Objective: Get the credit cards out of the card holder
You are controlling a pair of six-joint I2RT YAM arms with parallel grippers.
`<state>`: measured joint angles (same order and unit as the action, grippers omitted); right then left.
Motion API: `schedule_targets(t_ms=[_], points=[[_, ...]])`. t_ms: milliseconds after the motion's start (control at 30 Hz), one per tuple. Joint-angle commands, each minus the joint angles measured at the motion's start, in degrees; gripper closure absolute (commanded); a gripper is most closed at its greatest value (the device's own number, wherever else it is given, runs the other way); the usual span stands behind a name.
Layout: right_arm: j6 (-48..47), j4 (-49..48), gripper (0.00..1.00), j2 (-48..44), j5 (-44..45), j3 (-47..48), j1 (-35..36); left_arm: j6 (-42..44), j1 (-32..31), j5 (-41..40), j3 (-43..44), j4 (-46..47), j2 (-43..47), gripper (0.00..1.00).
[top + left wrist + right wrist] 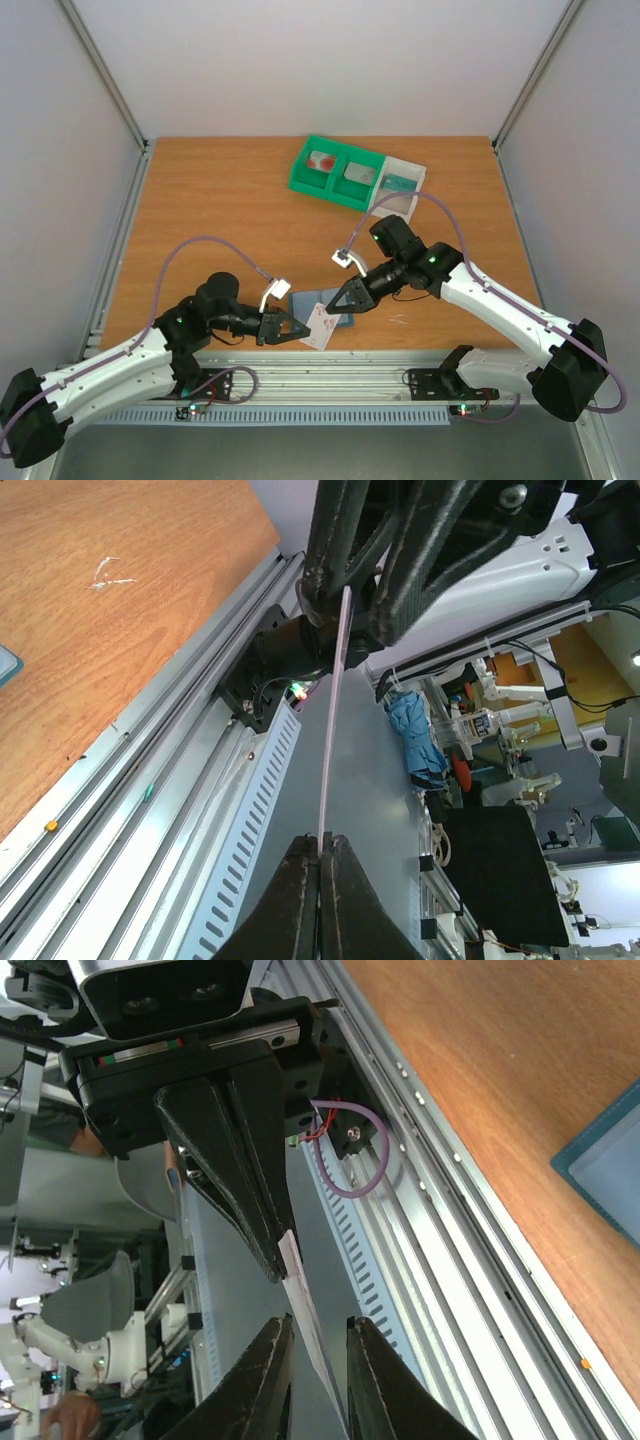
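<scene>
Top external shows the white credit card [320, 327] at the near edge of the card holder [307, 300], clenched at one end by the left pincer [303, 328]. The right pincer [318, 1322] straddles the other end, released. The card looks light, stiff and slippery, so pinching its flat faces seems best.

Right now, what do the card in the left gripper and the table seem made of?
The card looks like thin stiff plastic, white with red print; edge-on it runs straight. The table looks like matte wood or wood-grain laminate.
</scene>
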<state>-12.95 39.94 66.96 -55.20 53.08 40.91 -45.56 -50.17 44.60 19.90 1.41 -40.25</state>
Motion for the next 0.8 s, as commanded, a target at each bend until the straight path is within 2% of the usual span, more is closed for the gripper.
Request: schedule_targets(t_ms=[0, 233, 333, 367, 467, 567, 633, 733, 767], points=[[-0.1, -1.1, 0.88, -1.1, -2.5, -0.4, 0.5, 1.1, -0.1, 1.0, 1.6, 0.3, 0.7, 1.0], [-0.2, -1.5, 0.97, -0.9, -3.2, -0.4, 0.6, 1.5, -0.1, 1.6, 2.1, 0.5, 0.9, 1.0], [0.1, -2.3, 0.99, -1.5, -3.5, -0.7, 0.6, 2.0, -0.1, 1.1, 2.8, -2.0, 1.4, 1.0], [0.3, -2.7, 0.99, -1.8, -3.5, -0.9, 0.5, 2.5, -0.1, 0.7, 3.2, -3.8, 1.6, 0.97], [1.9, -4.7, 0.99, -2.4, -2.9, -1.6, 0.6, 4.3, -0.1, -2.8, 4.7, -8.5, 2.7, 0.77], [4.8, -7.6, 0.99, -2.8, -1.3, -2.6, 0.6, 6.0, -0.1, -7.4, 6.0, -12.7, 4.4, 0.47], [6.6, -8.5, 0.99, -3.1, 1.3, -2.8, 0.6, 6.9, -0.1, -12.0, 7.0, -16.4, 5.7, 0.36], [9.2, -9.8, 0.99, -4.2, 8.2, -3.0, 0.5, 8.0, -0.1, -19.2, 8.3, -21.7, 7.3, 0.27], [10.3, -10.7, 0.99, -4.6, 9.8, -3.2, 0.4, 8.2, -0.1, -21.4, 8.7, -23.3, 7.5, 0.19]])
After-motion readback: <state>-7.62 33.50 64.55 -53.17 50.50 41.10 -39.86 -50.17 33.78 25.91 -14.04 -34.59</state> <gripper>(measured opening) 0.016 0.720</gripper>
